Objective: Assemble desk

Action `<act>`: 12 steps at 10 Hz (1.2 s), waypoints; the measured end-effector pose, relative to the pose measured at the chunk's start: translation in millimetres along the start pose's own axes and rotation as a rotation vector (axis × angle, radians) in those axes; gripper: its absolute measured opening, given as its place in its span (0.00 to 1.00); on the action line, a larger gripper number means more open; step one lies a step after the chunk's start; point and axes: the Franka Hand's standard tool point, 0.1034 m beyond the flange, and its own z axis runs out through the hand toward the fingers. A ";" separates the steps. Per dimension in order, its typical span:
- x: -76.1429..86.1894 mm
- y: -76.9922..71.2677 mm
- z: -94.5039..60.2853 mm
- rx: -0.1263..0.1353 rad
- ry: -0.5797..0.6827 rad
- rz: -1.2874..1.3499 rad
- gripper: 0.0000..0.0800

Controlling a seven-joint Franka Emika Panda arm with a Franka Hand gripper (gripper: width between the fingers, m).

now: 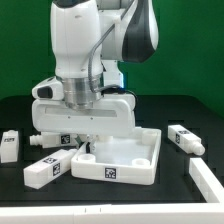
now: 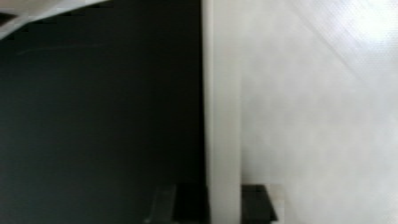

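From where I stand, the arm reaches straight down over the black table (image 1: 160, 195), and its claw (image 1: 84, 148) is clamped shut on the desk top (image 1: 130, 170). It grips the raised rim on the side towards nine o'clock in the exterior view. The wrist view confirms this: the white rim (image 2: 221, 100) runs as a thin upright wall between the two dark fingertips (image 2: 178, 205). One fingertip is on the table side and the other on the side of the tray's pale floor, and the claw (image 2: 219, 205) pinches the wall between them. The desk top lies flat near the middle of the table with its open side up and a square marker tag on its near wall. Loose legs lie around it, all on their sides and apart from it. The first leg (image 1: 9, 145) is out at nine o'clock, the second leg (image 1: 45, 168) is near the tray at about eight o'clock, and the third leg (image 1: 187, 138) is at three o'clock. Another white piece (image 1: 210, 180) sits at four o'clock, cut off by the frame edge, and I cannot tell what it is.
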 end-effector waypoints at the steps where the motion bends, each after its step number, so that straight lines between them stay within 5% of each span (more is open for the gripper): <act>1: 2.4 -1.3 -3.8 0.008 -0.025 0.059 0.07; 6: 39.2 -0.3 -41.6 0.074 -0.141 0.414 0.07; 7: 41.2 -6.3 -43.7 0.057 -0.033 0.290 0.07; 8: 29.3 -10.5 -39.7 0.058 -0.055 0.287 0.07; 10: 32.2 -9.5 -38.6 0.057 -0.056 0.289 0.07; 12: 50.1 -26.5 -49.9 0.048 -0.132 0.593 0.07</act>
